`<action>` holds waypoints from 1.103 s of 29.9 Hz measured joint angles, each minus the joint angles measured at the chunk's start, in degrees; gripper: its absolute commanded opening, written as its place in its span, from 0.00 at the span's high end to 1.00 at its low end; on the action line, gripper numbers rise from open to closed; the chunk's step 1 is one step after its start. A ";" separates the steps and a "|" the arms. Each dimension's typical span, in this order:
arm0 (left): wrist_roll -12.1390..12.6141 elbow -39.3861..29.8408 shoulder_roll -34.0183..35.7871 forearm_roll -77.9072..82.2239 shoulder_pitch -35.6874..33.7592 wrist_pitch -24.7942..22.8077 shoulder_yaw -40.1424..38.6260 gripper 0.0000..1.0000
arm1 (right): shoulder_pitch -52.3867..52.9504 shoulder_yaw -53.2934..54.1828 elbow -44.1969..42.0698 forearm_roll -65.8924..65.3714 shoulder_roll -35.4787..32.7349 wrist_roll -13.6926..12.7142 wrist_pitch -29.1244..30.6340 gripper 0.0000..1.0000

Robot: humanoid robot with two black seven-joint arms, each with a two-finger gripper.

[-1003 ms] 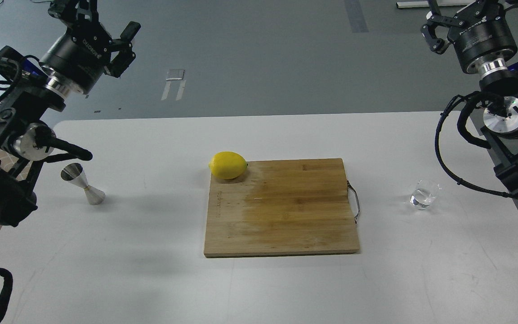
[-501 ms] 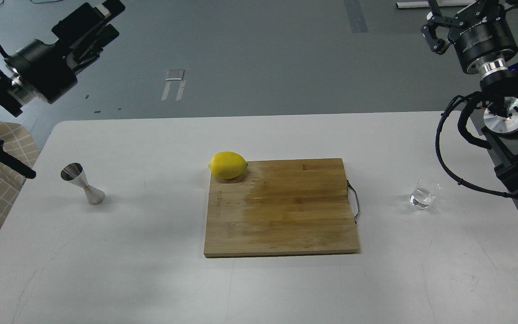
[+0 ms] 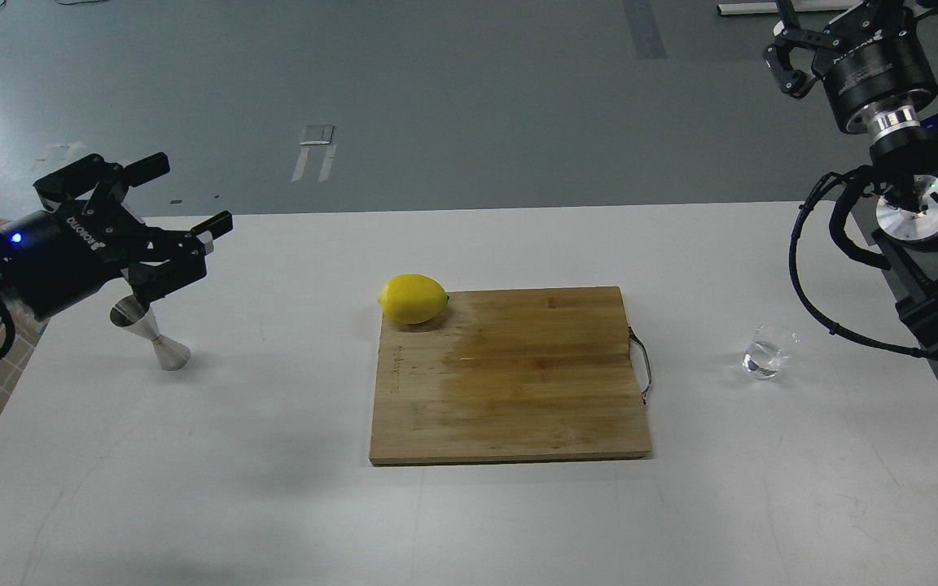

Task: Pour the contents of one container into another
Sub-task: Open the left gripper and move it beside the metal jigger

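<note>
Steel catches the light at the far left of the white surface, where the jigger stands upright with its wider cone on top and its smaller cone down on the surface. Above and behind it the left tool reaches in from the left edge, lying almost level, its two black fingers spread wide apart with nothing between them. The lower finger overlaps the jigger's rim in this view, though whether it touches cannot be told from this angle. A small blue light glows on the tool's round body.

Moving toward the middle, a yellow lemon rests at the far left corner of a wooden cutting board, partly overhanging the board's edge. The board lies flat, with a darker patch across its centre and a thin metal handle on its right side.

Further right, well apart from the board, the clear glass tumbler sits upright on the surface with a little clear liquid showing at its bottom. Nothing touches it.

High at the upper right, the right tool is held above the grey floor beyond the surface, far from the tumbler. One curved finger shows at its left side, but the rest is dark and cropped by the edge, so I cannot tell how its fingers stand.
</note>
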 measured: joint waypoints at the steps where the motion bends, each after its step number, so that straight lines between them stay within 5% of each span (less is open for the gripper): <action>1: 0.00 0.11 1.16 0.57 1.25 1.42 -0.06 0.01 | 0.00 0.01 0.00 0.00 0.00 0.00 0.00 0.00; 11: 0.00 4.70 4.05 0.87 12.90 9.45 -0.20 0.01 | 0.00 0.09 0.10 0.01 0.01 0.00 0.00 0.00; 33: 0.02 16.52 -0.66 -7.45 23.08 13.82 0.48 0.01 | 0.00 0.01 0.18 0.06 -0.06 0.00 -0.06 0.00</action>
